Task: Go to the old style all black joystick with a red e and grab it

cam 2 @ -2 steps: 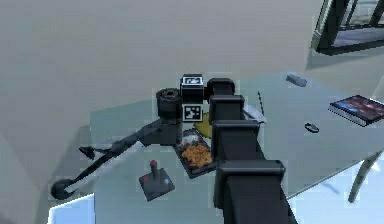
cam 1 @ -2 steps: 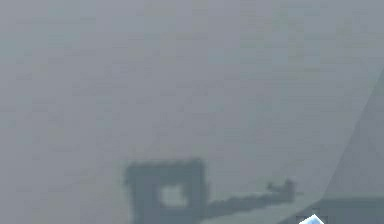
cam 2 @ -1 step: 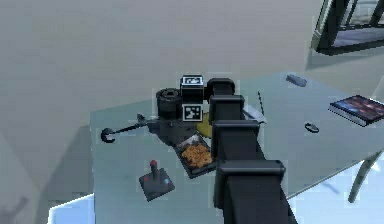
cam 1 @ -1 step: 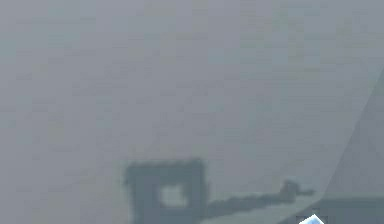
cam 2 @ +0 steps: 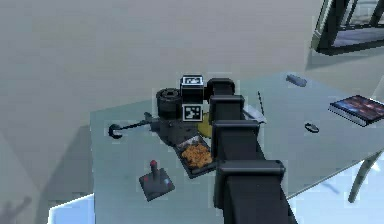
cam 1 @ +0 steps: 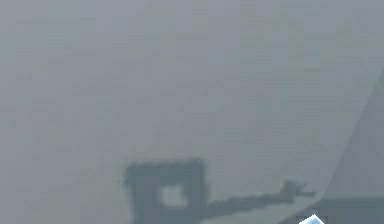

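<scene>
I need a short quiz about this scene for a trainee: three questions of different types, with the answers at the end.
1. True or false: the joystick stands on the table.
2. In the arm side view, what lies flat near the table's right end? A) a book B) a lamp C) a cup
3. Fill in: in the arm side view, the joystick is to the ____ of the arm.
Key: 1 true; 2 A; 3 left.
</scene>
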